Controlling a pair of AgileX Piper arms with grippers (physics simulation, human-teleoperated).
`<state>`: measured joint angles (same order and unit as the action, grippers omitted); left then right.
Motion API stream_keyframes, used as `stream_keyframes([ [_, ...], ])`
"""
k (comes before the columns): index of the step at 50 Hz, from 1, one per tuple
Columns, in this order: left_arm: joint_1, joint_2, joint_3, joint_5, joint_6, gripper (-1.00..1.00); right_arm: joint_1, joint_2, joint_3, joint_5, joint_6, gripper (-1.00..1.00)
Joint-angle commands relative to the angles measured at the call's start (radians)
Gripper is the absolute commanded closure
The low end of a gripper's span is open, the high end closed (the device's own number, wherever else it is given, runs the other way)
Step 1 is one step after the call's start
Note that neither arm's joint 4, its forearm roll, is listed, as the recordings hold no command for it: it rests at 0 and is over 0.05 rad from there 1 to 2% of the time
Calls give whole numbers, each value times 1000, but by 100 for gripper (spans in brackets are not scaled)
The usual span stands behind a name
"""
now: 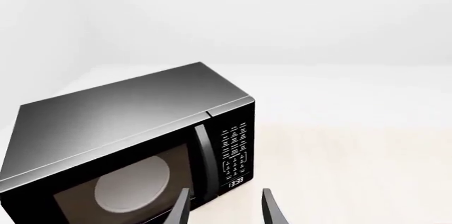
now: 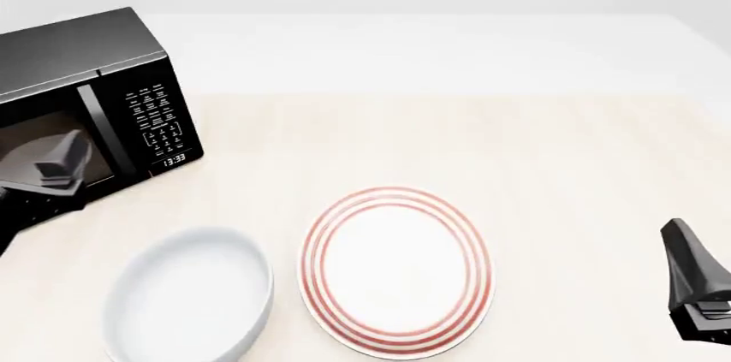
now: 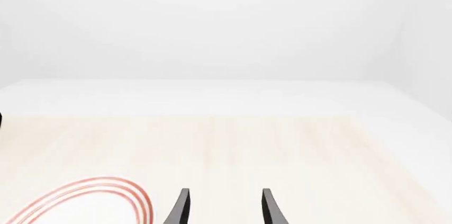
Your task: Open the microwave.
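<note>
The microwave (image 2: 80, 62) is a glossy black box at the table's far left, also seen in the left wrist view as the microwave (image 1: 120, 118). Its glass door sits flush with the front, and a pale round turntable (image 1: 133, 184) shows through the window. A vertical door handle (image 1: 205, 158) stands beside the keypad (image 1: 235, 152), and the clock (image 1: 236, 181) reads 13:33. My left gripper (image 2: 67, 155) hovers open just in front of the door, and the left gripper (image 1: 226, 206) holds nothing. My right gripper (image 2: 689, 272) is open at the near right, far from the oven.
A white bowl (image 2: 188, 298) sits at the near left, below the microwave. A white plate with red rings (image 2: 395, 268) lies beside it at centre; the plate's edge (image 3: 92, 195) shows in the right wrist view. The right gripper (image 3: 226, 206) points over light wood tabletop (image 2: 514, 148).
</note>
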<state>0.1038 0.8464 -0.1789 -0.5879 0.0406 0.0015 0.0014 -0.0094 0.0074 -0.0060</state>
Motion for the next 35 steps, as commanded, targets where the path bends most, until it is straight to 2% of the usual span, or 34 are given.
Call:
stream_keyframes([
  [1, 7, 103, -7, -81, 8, -100, 0, 0, 0, 0, 0, -100],
  [24, 21, 331, -11, -271, -4, -100, 0, 0, 0, 0, 0, -100],
  [35, 35, 412, -33, -318, -9, -100, 0, 0, 0, 0, 0, -100],
])
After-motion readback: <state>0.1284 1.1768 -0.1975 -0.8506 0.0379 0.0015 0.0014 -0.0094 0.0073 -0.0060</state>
